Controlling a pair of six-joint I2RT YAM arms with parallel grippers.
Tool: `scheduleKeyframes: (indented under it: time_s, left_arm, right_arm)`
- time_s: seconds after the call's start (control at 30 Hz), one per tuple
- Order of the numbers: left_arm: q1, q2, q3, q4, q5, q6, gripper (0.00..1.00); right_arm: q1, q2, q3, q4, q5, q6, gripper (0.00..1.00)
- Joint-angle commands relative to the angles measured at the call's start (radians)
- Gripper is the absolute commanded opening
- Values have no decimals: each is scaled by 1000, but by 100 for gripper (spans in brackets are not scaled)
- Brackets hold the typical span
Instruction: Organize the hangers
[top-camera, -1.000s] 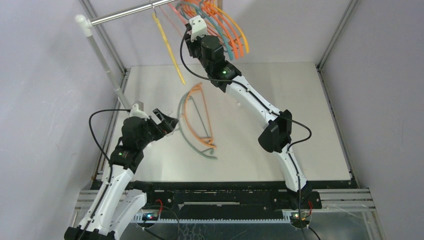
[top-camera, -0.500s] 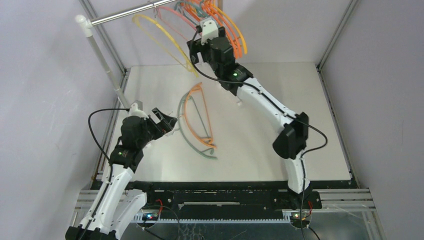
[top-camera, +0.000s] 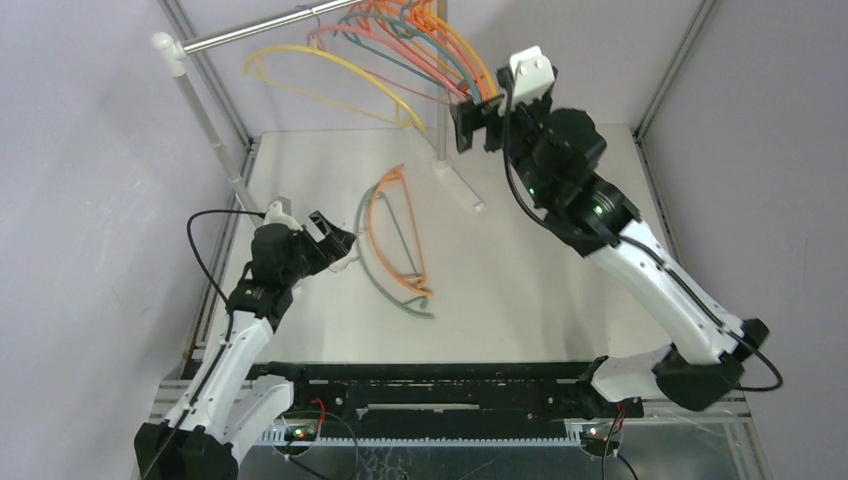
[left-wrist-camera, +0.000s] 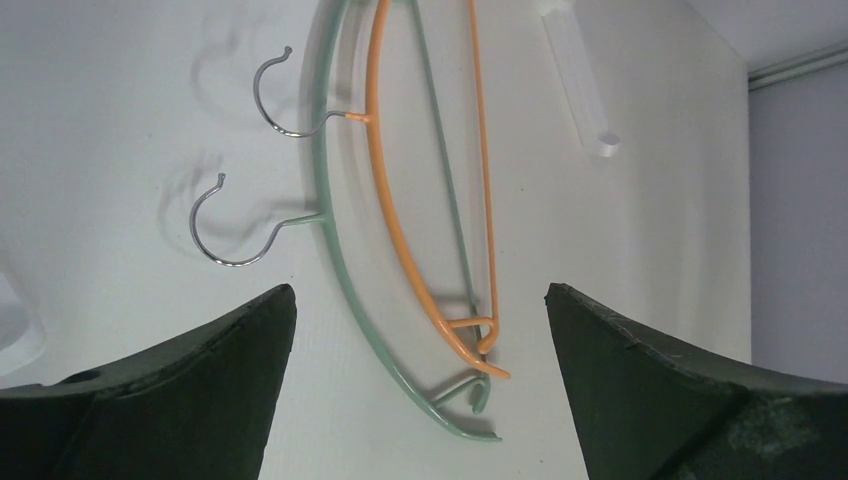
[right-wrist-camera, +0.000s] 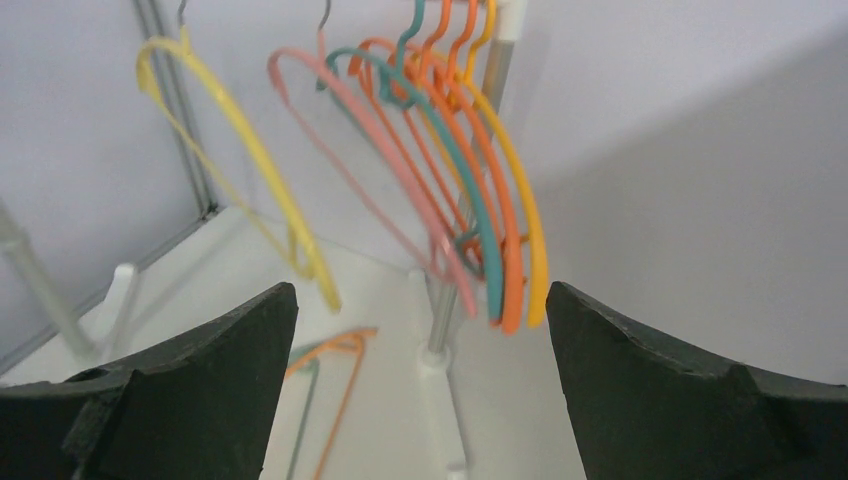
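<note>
Plainly, the left end effector (left-wrist-camera: 420, 292) gapes wide above two hangers (left-wrist-camera: 323, 212) on the worktop (left-wrist-camera: 120, 100); the right end effector (right-wrist-camera: 420, 290), equally wide and empty, faces hung hangers (right-wrist-camera: 470, 200).

You've got teal hanger (left-wrist-camera: 322, 190) and orange hanger (left-wrist-camera: 371, 130) flat on tabletop (top-camera: 550, 290), nested, hooks same side, yellow hanger (right-wrist-camera: 290, 225) plus pink-teal-orange bunch (right-wrist-camera: 480, 230) hooked on rail (top-camera: 250, 33)
</note>
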Motion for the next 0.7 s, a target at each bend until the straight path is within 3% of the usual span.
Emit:
scheduleKeyframes:
  time_s: [0.0,0.2,0.33,0.67]
  left_arm:
    - [7,23,8,48,-32,-1,99]
    - [7,31,-28,17,-35,-69,99]
    - [7,28,-68,17,-30,-91,100]
    - [7,-53,-135,-19,-54,-98,100]
  right_arm:
    - [38,-111,-164,-139,-50,62,100]
    - [112,-197,-353,-293,-215,142,92]
    - [189,-172,-435,-287,-263,172,88]
    - [194,171,-448,-27,-353,171,82]
